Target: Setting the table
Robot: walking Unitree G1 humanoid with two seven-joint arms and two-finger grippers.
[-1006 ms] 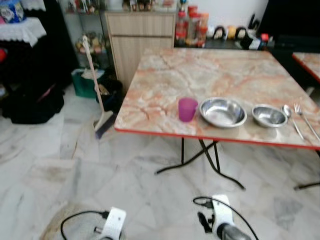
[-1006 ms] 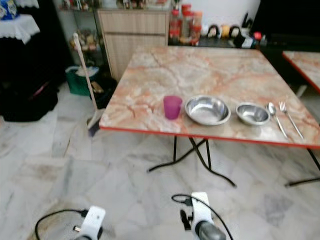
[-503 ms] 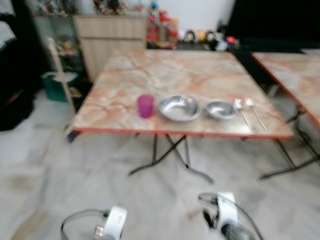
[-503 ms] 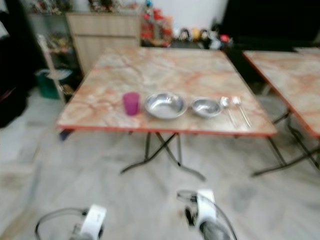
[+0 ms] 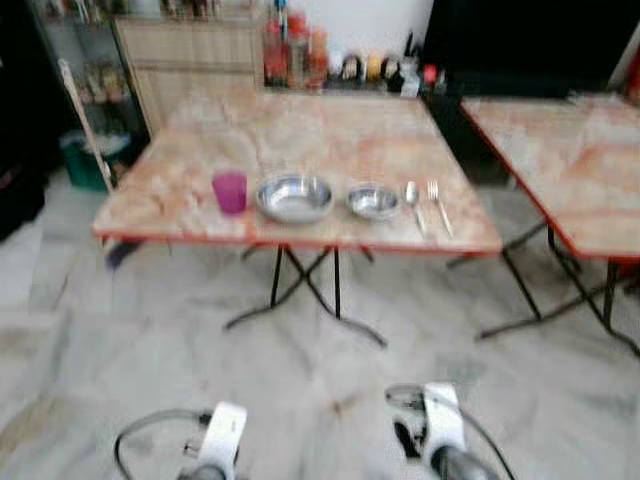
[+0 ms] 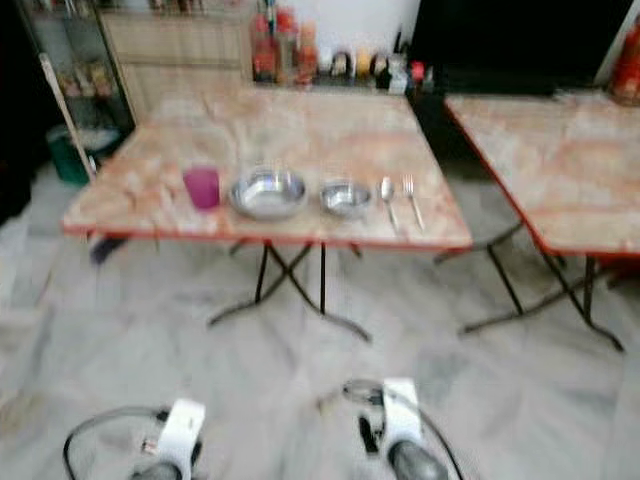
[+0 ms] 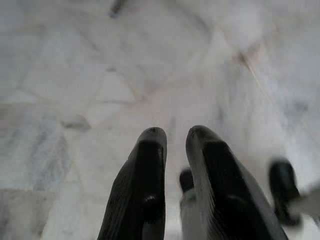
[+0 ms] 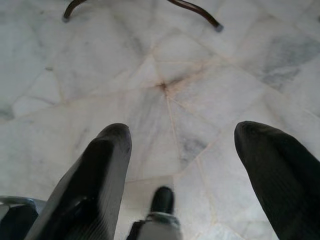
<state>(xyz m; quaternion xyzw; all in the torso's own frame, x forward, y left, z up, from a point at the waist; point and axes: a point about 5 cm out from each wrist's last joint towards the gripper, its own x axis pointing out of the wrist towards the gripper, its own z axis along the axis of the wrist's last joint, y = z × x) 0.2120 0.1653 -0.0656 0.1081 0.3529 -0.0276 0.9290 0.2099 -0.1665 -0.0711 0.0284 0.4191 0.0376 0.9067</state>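
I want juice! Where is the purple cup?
In the left eye view the purple cup stands near the front edge of the marble table, on its left side, just left of the big steel bowl.

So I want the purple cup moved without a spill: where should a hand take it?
Grip the purple cup around its side wall, coming level from the table's near edge. It stands upright close to that edge, and the large steel bowl sits beside it.

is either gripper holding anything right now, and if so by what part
Nothing is held. The left gripper has its fingers nearly together with only floor between them, and the right gripper is spread wide over the marble floor.
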